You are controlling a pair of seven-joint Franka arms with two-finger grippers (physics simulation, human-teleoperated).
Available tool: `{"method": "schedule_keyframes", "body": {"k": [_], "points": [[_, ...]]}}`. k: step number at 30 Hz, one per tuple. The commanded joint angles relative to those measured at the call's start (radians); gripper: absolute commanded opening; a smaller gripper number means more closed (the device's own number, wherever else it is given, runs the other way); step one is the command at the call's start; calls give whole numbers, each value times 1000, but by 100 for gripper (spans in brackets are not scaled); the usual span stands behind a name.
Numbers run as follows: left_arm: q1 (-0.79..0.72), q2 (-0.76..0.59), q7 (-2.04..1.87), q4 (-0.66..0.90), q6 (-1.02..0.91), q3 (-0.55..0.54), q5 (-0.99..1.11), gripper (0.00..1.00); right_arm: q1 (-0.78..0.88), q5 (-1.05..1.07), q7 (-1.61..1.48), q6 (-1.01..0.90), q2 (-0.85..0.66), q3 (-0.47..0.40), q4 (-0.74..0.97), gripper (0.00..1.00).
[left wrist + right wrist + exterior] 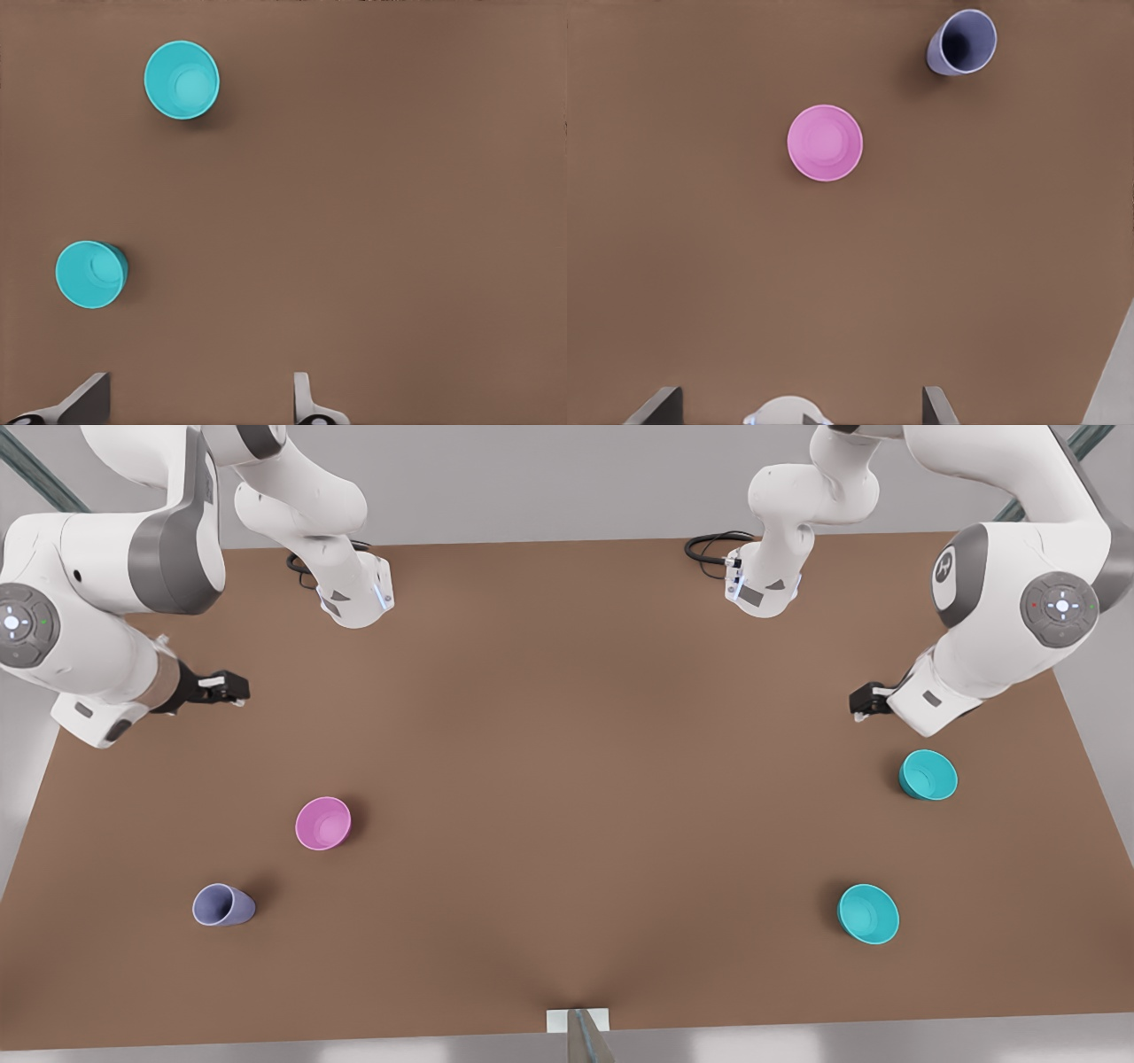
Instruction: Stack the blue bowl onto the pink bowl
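Observation:
The blue bowl (928,774) (90,274), the deeper teal one, stands upright at the front view's right. My left gripper (864,701) (195,403) hovers a little behind it, open, with nothing between its fingers (87,398). The pink bowl (322,823) (825,142) sits upright on the table at the front view's left. My right gripper (226,688) (799,405) hangs above the table behind the pink bowl, open and empty, its fingers (937,403) spread wide.
A brighter turquoise bowl (868,913) (182,80) stands nearer the front edge on the right. A lavender cup (223,905) (962,42) stands front left of the pink bowl. The brown table (567,735) stretches bare between the two sides.

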Motion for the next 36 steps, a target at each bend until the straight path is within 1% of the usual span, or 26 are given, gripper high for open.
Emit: {"method": "schedule_keyframes", "body": {"k": [1, 2, 3, 5, 8, 9, 10, 11, 17, 18, 21, 23, 24, 28, 31, 32, 33, 35, 36], "points": [[-1, -3, -3, 0, 33, 1, 2, 100, 0, -3, -33, 60, 3, 0, 2, 100], [-3, -8, -1, 2, 31, 18, 0, 100, 0, -3, -30, 59, 29, 1, 11, 100], [-3, -9, -1, 0, 22, 21, -1, 100, -15, 10, -2, 60, 94, 0, 9, 100], [-3, -8, -1, 0, 22, 22, -1, 100, -18, -4, -2, 103, 298, -2, 14, 100], [-3, -9, -1, 0, 12, 21, -3, 100, -34, 2, 6, 341, 508, -5, 14, 100], [-3, -9, -1, 2, 10, 21, -3, 100, -38, 0, 6, 382, 532, -5, 12, 100], [-3, -8, -1, 2, 11, 21, -3, 100, -81, 10, 4, 453, 562, -8, 6, 100], [-3, -8, -1, 2, 11, 21, -3, 100, -89, 13, 6, 468, 582, -8, 6, 100], [-3, -9, 0, 2, 10, 21, -4, 100, -147, 85, -5, 528, 657, -7, -1, 100], [-3, -9, 1, 2, 10, 21, -4, 100, -146, 85, -5, 525, 655, -7, -5, 100], [-3, -9, 4, 2, -12, 22, -3, 100, -152, 88, -8, 543, 618, -4, -89, 100], [-3, -9, 4, 2, -13, 22, -3, 100, -181, 88, -20, 672, 565, 10, -215, 100], [-3, -9, 2, 4, -15, 22, -3, 100, -187, 89, -20, 695, 554, 10, -244, 100], [-3, -11, 4, 16, -47, 25, -1, 100, -184, 95, -19, 700, 552, 10, -285, 100], [-4, -15, 2, 37, -64, 19, -4, 100, -178, 97, -14, 697, 562, 10, -285, 100], [-4, -15, 2, 39, -64, 13, -3, 100, -176, 95, -14, 697, 563, 10, -285, 83], [-4, -15, 2, 40, -64, 12, -3, 100, -172, 95, -16, 697, 563, 10, -285, 61], [-4, -12, 2, 43, -61, 12, -4, 100, -172, 95, -14, 694, 571, 10, -285, 51], [-4, -8, 2, 43, -61, 10, -4, 100, -170, 95, -14, 694, 574, 10, -285, 48]]}}
